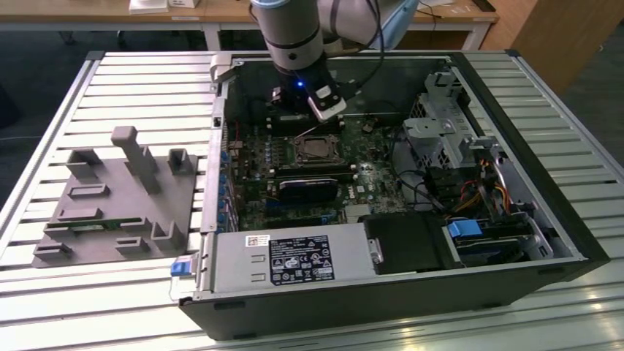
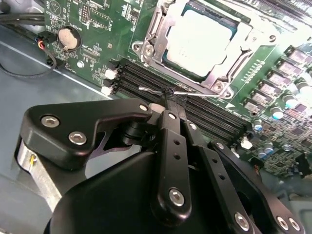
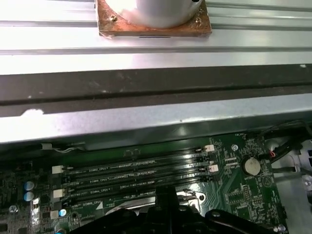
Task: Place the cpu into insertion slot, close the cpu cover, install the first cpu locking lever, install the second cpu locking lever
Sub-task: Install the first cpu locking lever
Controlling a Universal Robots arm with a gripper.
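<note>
Second wrist view: pincer [image 2: 169, 100] closed on locking lever [image 2: 147, 89]; cpu [image 2: 200, 40] under cpu cover [image 2: 154, 31].

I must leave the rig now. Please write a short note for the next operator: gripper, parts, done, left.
Gripper: its tip is at a thin wire locking lever, beside the memory slots.
Parts: the cpu is seated on the board, with the cpu cover closed around it.
Done: cpu placed, cover closed.
Left: this lever looks unlatched; the other lever's state cannot be told.
</note>
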